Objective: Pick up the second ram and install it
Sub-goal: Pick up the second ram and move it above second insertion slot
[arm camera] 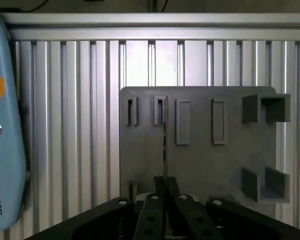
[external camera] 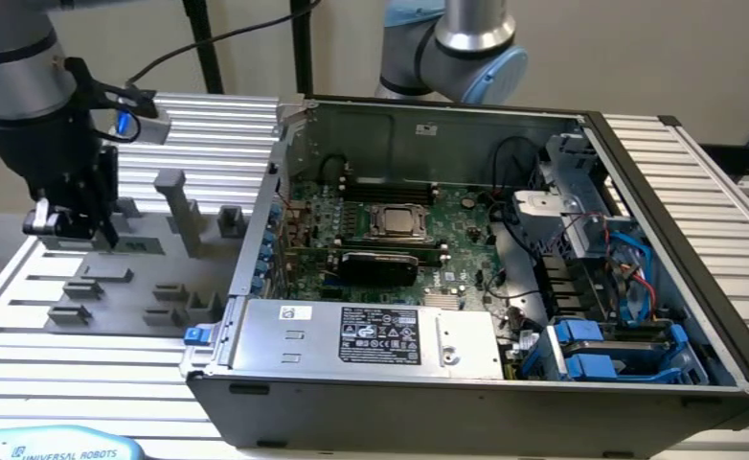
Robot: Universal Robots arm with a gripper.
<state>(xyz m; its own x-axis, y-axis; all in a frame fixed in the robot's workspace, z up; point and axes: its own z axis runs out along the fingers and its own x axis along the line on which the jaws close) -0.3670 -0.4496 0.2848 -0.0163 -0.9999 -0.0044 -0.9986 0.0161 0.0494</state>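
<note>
My gripper point(arm camera: 165, 183) looks pinched on the second ram point(arm camera: 165, 150), a thin strip seen edge-on over the grey fixture plate point(arm camera: 200, 165) on the ribbed surface point(arm camera: 70, 125); the open computer case point(external camera: 349, 402) lies toward the exterior view's right

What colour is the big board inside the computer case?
Green. The big board shows best in the exterior view.

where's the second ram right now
The second ram is held on edge above the grey fixture, clamped by the hand. The fixture sits at the exterior view's left of the open computer case.
</note>
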